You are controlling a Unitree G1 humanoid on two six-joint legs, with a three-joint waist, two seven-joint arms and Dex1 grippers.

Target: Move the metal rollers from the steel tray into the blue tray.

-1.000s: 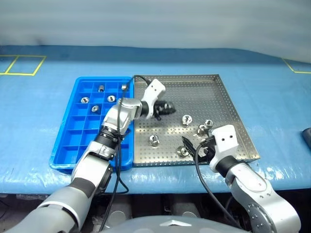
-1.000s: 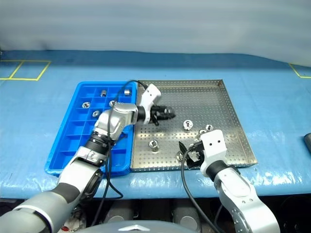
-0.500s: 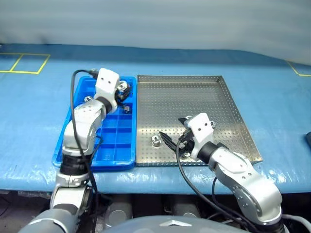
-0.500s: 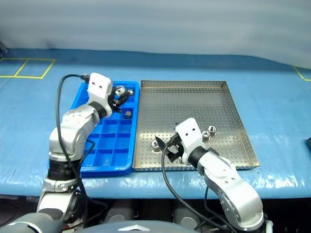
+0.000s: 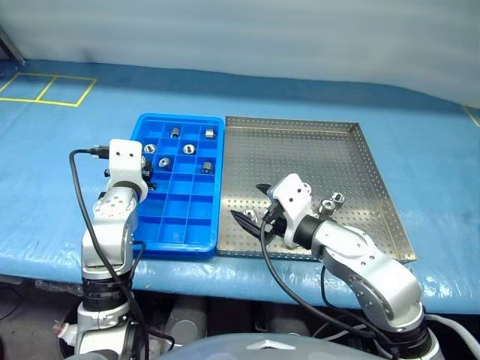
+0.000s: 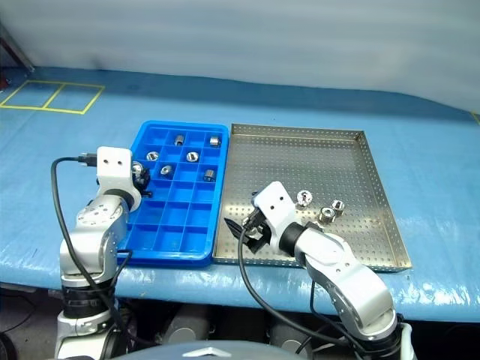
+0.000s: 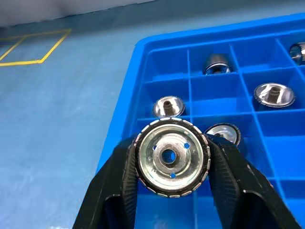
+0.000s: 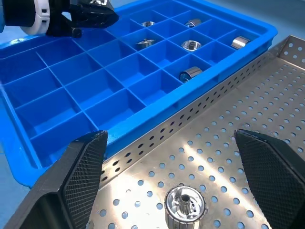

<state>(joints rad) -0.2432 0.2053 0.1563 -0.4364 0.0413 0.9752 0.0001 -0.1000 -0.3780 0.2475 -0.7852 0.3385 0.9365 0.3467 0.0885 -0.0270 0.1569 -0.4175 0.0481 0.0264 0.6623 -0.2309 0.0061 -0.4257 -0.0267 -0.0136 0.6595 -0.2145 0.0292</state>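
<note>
Surface: blue sheet (image 5: pixel 60 150) lay under the blue tray (image 5: pixel 176 232) and steel tray (image 5: pixel 300 150).
Left gripper (image 7: pixel 171 160): clamped on a metal roller (image 7: pixel 171 157), above the blue tray's edge.
Right gripper (image 8: pixel 171 181): fingers wide apart, beside the blue tray.
Hidden: roller (image 5: pixel 251 215) partly behind the right gripper.

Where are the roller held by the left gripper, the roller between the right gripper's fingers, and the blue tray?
Held roller (image 7: pixel 172 157), left wrist view, its face.
Loose roller (image 8: pixel 185 205), right wrist view, its top.
Blue tray (image 5: pixel 178 249), left eye view, near rim.
</note>
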